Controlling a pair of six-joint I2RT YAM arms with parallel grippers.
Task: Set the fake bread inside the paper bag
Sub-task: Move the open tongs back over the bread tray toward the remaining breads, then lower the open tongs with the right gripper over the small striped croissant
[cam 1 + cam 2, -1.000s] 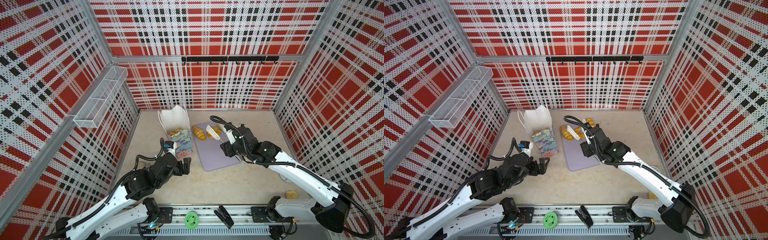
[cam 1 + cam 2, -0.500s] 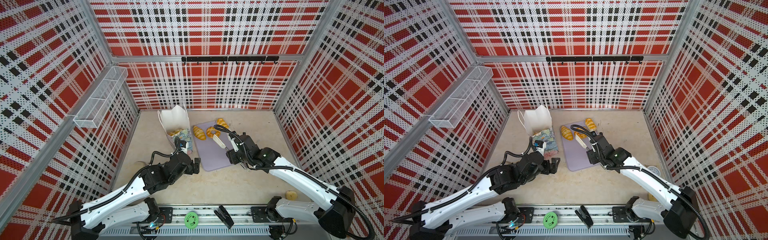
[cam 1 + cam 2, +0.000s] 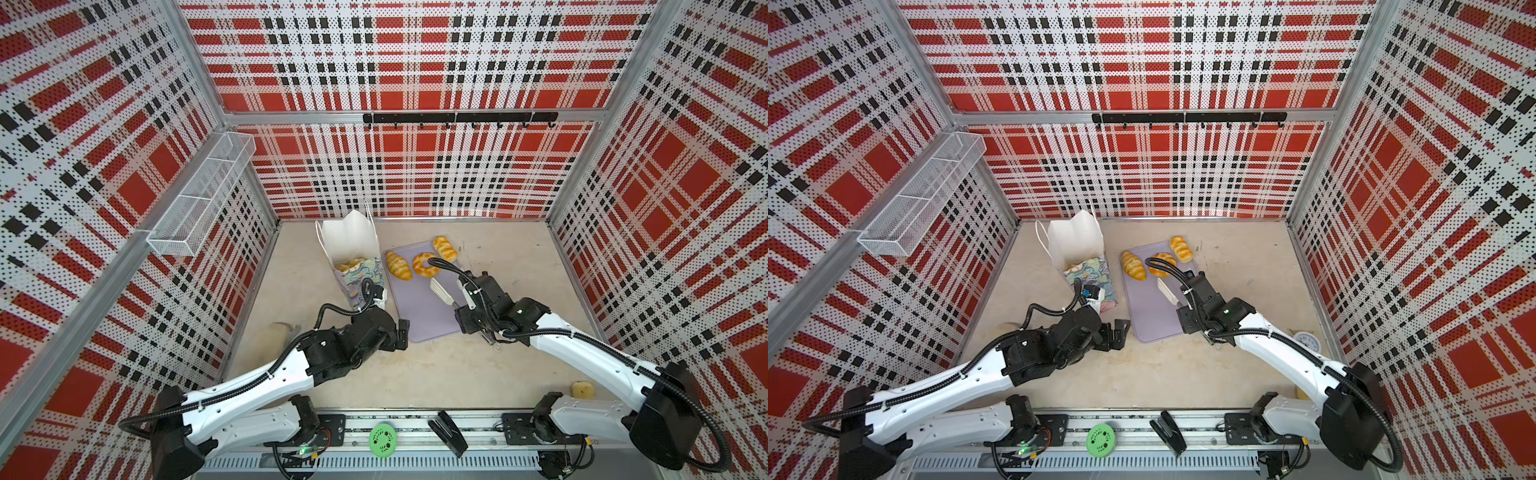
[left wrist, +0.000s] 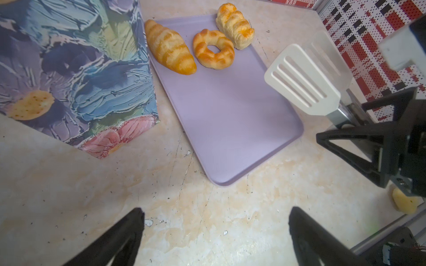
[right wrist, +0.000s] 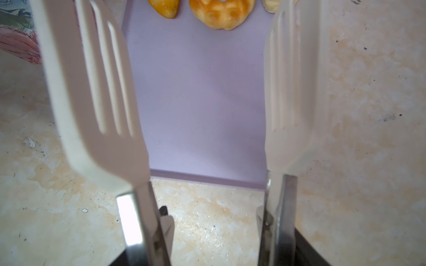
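Note:
Three pieces of fake bread lie at the far end of the lavender tray (image 3: 424,316): a striped bun (image 3: 399,266), a ring (image 3: 424,264) and another bun (image 3: 445,248). The paper bag (image 3: 349,245) stands open left of the tray, with more bread (image 3: 347,264) inside. My right gripper (image 3: 467,309) is shut on white slotted tongs (image 3: 440,291); their blades (image 5: 92,92) stand apart over the tray's bare middle, holding nothing, short of the ring (image 5: 219,16). My left gripper (image 4: 215,210) is open and empty above the table, near the tray's near left corner (image 4: 221,182) and the bag's foot (image 4: 76,64).
A wire basket (image 3: 199,203) hangs on the left wall and a black hook rail (image 3: 457,118) on the back wall. Along the front rail lie a green disc (image 3: 382,439) and a black stapler (image 3: 449,432). A yellow lump (image 3: 583,389) and a small white clock (image 3: 1307,341) sit at the right.
My right arm has drawn the tongs back from the bread toward the tray's near end. My left arm has moved rightward to the tray's near left corner, still open.

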